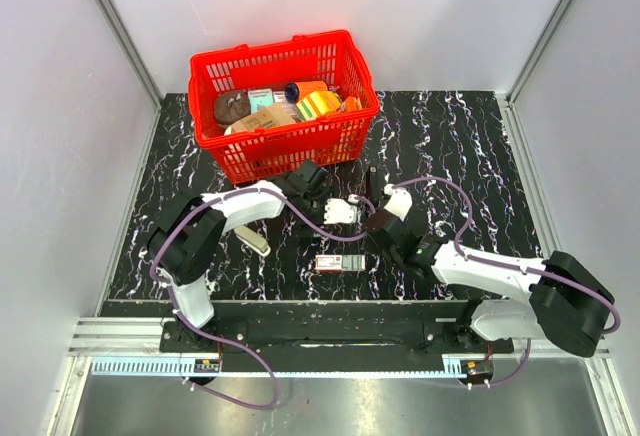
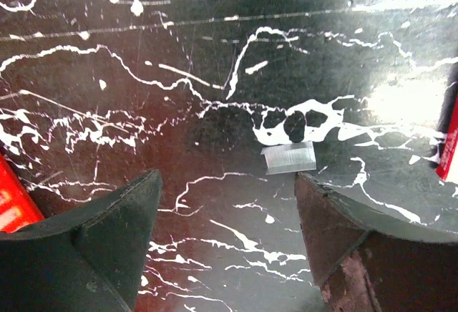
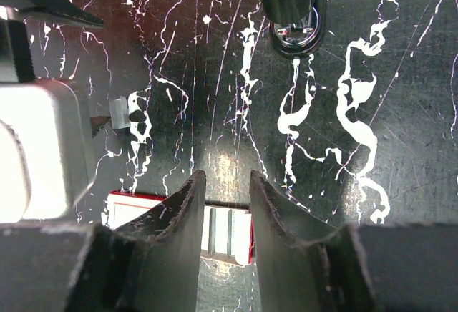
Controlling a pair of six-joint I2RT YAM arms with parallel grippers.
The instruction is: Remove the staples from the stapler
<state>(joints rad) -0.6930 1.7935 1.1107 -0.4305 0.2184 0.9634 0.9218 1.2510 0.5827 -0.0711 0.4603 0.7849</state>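
Top view: a black desk (image 1: 455, 136) with white marble veining carries a red plastic lattice basket (image 1: 215, 71) full of goods at the far side. The slim dark stapler (image 1: 375, 183) sits just in front of the basket. A small red-and-white box (image 1: 340, 262) lies nearer the bases. The left arm (image 1: 235, 206) and right arm (image 1: 480, 266) both reach to the middle.

Left wrist view: a short, ridged metal strip of staples (image 2: 288, 158) lies flat on the desk, apart from the stapler. So at least one strip looks to be out; whether more remain inside I cannot tell. The left tool (image 2: 227, 183) stands wide and empty, its dark fingers either side and short of the strip.

Right wrist view: the right tool (image 3: 227, 179) is narrow, with a slim gap and nothing clamped, the box showing below it. The stapler's glossy rounded end lies ahead
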